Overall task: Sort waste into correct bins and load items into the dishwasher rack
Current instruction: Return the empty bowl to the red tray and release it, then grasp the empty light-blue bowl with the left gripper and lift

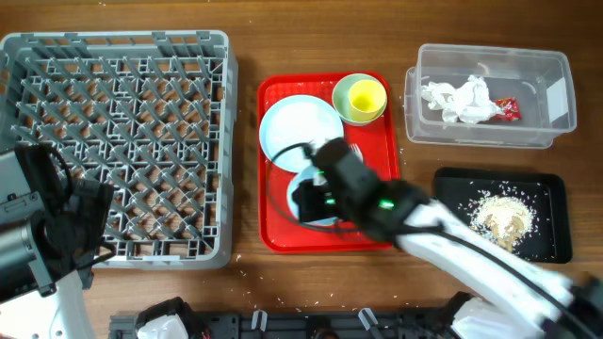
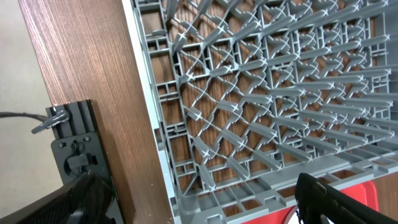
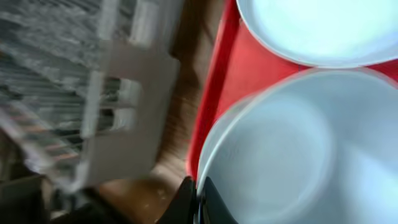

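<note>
Dishwasher rack [image 1: 224, 141] and red tray [image 1: 377, 141] on a brown wood-grain table [image 1: 243, 113].

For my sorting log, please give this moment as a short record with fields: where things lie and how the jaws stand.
rack: no dishes in it
red tray: plate, yellow cup inside green bowl
clear tub: tissue, red wrapper
black tray: rice scraps
right jaws: shut on small white bowl's rim
left jaws: open, holding nothing
</note>
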Robot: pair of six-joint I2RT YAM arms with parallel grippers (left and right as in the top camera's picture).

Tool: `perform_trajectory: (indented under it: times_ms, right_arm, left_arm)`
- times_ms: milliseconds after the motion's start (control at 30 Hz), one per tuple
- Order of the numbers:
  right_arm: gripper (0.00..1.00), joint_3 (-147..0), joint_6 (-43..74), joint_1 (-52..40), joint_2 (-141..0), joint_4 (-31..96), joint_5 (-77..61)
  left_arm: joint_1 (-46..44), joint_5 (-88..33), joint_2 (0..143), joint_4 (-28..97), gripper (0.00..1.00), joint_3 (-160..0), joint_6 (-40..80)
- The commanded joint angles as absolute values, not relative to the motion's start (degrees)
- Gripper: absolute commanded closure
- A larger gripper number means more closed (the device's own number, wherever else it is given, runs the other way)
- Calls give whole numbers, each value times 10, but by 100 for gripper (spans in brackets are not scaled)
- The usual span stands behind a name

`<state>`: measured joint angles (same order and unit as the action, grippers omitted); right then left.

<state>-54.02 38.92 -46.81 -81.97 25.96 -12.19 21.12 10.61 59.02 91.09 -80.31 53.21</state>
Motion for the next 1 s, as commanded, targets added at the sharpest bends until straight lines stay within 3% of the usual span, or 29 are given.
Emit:
perform_trajectory:
  times_ms: [0, 67, 100, 133, 167, 333, 367, 400, 700, 967]
  right_arm:
    - [96, -541, 405, -502, -886, 225, -65]
    - [96, -541, 405, -529, -897, 232, -12]
    - [87, -542, 405, -553, -897, 232, 13]
    - [36, -548, 407, -560, -897, 236, 5]
    - [28, -559, 407, -560, -896, 242, -8]
    - [19, -669, 407, -533, -841, 363, 27]
    - [15, -698, 407, -514, -823, 409, 50]
    - [0, -722, 407, -490, -802, 452, 66]
    - [0, -763, 405, -170, -651, 721, 139]
    - [0, -763, 405, -137, -672, 738, 139]
  left_arm:
    - [213, 105, 589, 911, 0, -808, 528]
    - [213, 105, 589, 911, 0, -808, 528]
    - [213, 105, 589, 911, 0, -808, 528]
    - [213, 105, 589, 911, 0, -808, 528]
    - [213, 105, 589, 911, 0, -808, 528]
    - [213, 105, 589, 911, 0, -808, 528]
    - [213, 105, 589, 911, 0, -808, 528]
    - [213, 105, 589, 911, 0, -808, 528]
    - [213, 105, 589, 911, 0, -808, 528]
    - [213, 110, 589, 890, 0, -808, 527]
